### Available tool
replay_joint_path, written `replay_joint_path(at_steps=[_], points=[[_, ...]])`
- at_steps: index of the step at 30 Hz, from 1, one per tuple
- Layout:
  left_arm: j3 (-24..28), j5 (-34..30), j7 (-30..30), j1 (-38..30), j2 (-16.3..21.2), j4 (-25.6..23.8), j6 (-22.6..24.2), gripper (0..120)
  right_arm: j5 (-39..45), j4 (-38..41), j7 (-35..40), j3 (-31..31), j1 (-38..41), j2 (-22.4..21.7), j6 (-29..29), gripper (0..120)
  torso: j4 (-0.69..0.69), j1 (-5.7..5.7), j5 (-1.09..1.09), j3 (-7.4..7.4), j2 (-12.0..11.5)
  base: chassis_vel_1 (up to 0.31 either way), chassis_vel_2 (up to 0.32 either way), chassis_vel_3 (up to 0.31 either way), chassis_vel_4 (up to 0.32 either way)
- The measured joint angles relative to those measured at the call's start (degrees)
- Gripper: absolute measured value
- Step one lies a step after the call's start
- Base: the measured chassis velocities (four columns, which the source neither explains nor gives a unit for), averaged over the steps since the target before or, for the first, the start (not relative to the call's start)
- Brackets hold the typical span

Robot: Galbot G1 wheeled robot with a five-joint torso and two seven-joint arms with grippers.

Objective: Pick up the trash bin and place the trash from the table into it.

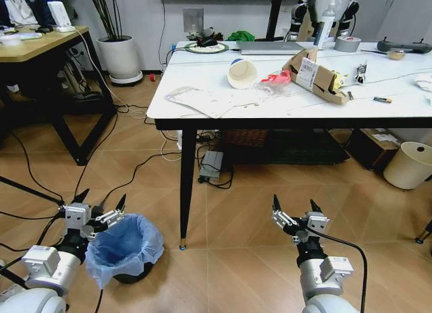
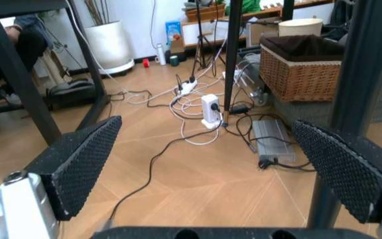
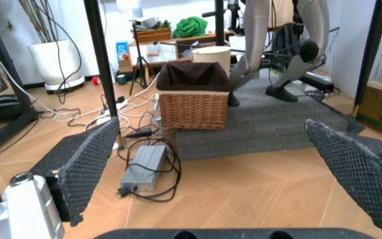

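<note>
Standing upright on the floor: trash bin (image 1: 126, 249), blue bag bunched over rim. Lying scattered on the table (image 1: 398, 97): trash (image 1: 277, 80) — tipped paper cup (image 1: 242, 73), cardboard piece (image 1: 317, 75), flat white packet (image 1: 202, 99).

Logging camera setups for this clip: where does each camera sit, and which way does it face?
Head view: high on the robot, looking down at the table, the trash bin on the floor, left gripper and right gripper.
Left wrist view: low, facing under the table; open left gripper.
Right wrist view: low, facing the wicker basket; open right gripper.
Both wrist views share the basket.
</note>
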Motion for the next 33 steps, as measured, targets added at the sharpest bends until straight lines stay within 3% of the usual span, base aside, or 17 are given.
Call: replay_joint_path(at_steps=[33], points=[[0.3, 1.1, 0.6, -0.2, -0.2, 1.0, -0.4, 100, -1.6, 0.0, 0.0, -1.3, -0.1, 0.6, 0.4, 100, 0.00, -1.05, 0.00, -6.13, -7.2, 0.000, 0.000, 0.000, 0.000]])
